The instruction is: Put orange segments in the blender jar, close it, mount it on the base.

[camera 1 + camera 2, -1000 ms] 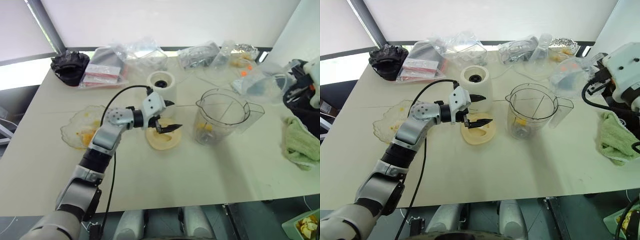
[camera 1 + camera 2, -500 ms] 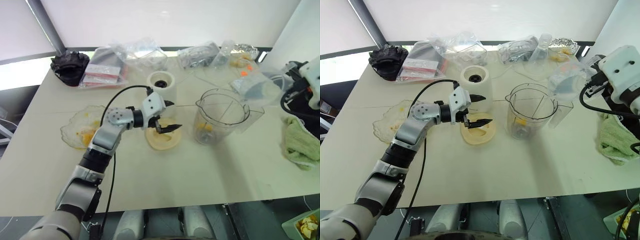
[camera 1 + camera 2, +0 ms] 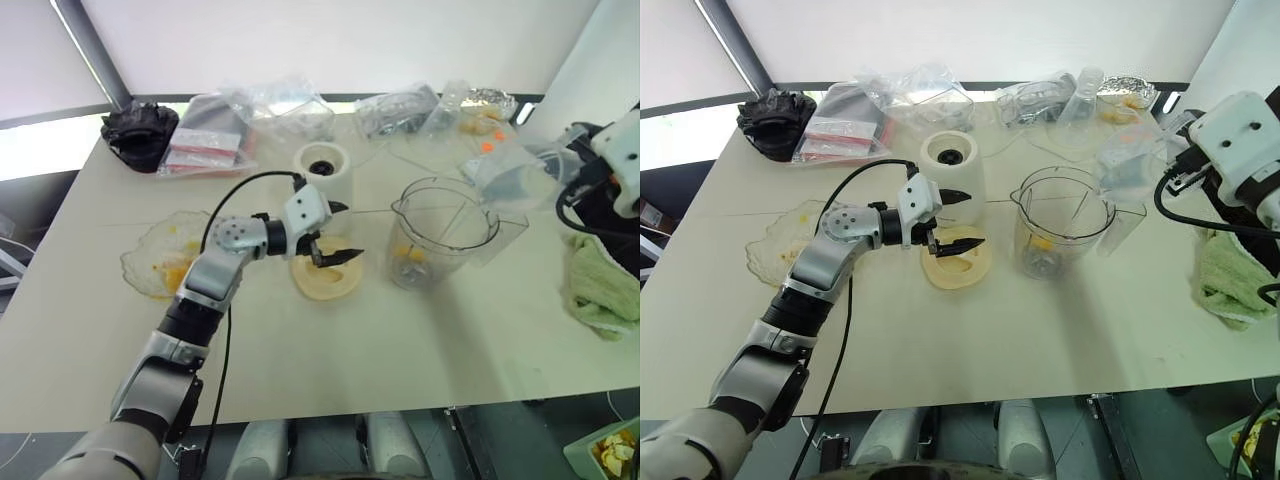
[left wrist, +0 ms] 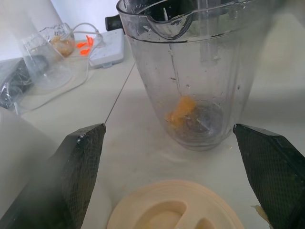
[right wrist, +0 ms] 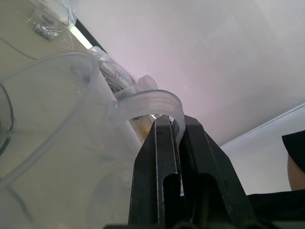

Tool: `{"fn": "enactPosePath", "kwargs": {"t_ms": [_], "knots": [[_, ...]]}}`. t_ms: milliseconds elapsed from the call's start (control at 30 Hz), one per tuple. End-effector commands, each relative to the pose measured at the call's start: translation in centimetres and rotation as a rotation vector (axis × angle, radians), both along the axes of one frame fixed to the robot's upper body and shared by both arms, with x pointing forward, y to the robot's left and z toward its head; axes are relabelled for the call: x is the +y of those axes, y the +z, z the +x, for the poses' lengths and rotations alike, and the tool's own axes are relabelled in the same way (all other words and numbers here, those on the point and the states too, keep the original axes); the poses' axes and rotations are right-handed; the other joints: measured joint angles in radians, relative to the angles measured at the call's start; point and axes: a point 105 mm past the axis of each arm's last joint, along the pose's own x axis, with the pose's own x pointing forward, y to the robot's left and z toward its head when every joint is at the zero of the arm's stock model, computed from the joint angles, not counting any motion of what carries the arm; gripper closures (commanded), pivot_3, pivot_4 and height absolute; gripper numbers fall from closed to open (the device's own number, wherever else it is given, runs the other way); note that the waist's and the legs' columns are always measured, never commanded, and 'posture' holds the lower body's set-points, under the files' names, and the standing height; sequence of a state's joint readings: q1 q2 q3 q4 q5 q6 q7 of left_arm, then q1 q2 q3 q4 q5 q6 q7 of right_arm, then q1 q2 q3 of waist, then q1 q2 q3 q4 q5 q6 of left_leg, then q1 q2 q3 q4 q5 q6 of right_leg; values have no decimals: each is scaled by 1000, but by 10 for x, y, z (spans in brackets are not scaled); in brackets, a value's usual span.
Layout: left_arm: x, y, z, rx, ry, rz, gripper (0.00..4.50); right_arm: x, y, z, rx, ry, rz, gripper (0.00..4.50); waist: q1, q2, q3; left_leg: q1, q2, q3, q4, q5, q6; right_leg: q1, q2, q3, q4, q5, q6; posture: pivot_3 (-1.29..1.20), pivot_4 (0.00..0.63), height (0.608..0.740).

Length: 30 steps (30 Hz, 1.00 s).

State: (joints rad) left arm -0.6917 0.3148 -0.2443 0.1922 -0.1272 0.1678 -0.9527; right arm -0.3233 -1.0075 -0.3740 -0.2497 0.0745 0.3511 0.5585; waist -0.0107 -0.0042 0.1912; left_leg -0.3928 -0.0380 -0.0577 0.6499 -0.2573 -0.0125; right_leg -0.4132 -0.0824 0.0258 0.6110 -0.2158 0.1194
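Left pincer point(image 3: 338, 233) wide above lid point(image 3: 325, 280), beside blender jar point(image 3: 445, 232). Descend centred, pinch lid. Right pincer point(image 5: 174, 129) clamps clear measuring jug point(image 5: 66, 124) handle.

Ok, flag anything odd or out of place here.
The right gripper is shut on the loop of a clear plastic measuring jug, holding it tilted above the table. Nothing else stands out.

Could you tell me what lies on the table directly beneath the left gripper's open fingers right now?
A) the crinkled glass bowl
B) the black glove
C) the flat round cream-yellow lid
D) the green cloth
C: the left gripper hovers with fingers spread over the lid, which lies flat between the base and the blender jar.
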Motion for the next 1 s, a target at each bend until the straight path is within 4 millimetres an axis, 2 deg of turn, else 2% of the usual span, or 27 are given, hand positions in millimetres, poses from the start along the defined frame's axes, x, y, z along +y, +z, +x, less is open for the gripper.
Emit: {"fn": "enactPosePath", "kwargs": {"t_ms": [33,200,333,467,633,700,800,1000], "knots": [[-2,10,-3,-51,-14,-8,0,5,21,-7,-81,13,-9,4438,0,0,0,0,0,0,0,0,0,0,0,0,0,0,0,0,150,740],[-2,10,-3,-51,-16,-4,0,-3,20,-8,-88,-10,134,4438,0,0,0,0,0,0,0,0,0,0,0,0,0,0,0,0,150,740],[-2,9,-3,-52,-19,0,0,-20,15,-10,-86,-57,408,4438,1,0,0,0,0,-1,0,0,0,0,0,0,0,0,0,0,150,740],[-2,9,-4,-51,-23,3,0,-44,7,-13,-100,-140,638,4438,1,0,0,0,0,-1,0,0,0,0,0,0,1,0,0,0,150,740],[-2,9,-4,-51,-25,5,0,-87,-14,-19,-151,-297,949,4438,2,0,0,0,0,-1,1,0,0,0,0,0,1,0,0,0,150,740],[-2,8,-4,-51,-25,5,0,-94,-20,-20,-160,-326,1006,4438,2,1,-1,0,0,-1,1,0,0,0,0,0,2,0,0,0,150,740],[-1,8,-4,-52,-20,7,0,-110,-51,-22,-159,-413,1132,4438,0,1,-1,0,0,0,0,0,0,0,0,0,2,0,0,0,150,740],[2,8,-5,-52,-11,13,0,-115,-105,-17,-120,-469,1255,4438,-6,2,-1,1,0,1,0,0,0,0,0,1,3,0,0,0,150,740]]}}
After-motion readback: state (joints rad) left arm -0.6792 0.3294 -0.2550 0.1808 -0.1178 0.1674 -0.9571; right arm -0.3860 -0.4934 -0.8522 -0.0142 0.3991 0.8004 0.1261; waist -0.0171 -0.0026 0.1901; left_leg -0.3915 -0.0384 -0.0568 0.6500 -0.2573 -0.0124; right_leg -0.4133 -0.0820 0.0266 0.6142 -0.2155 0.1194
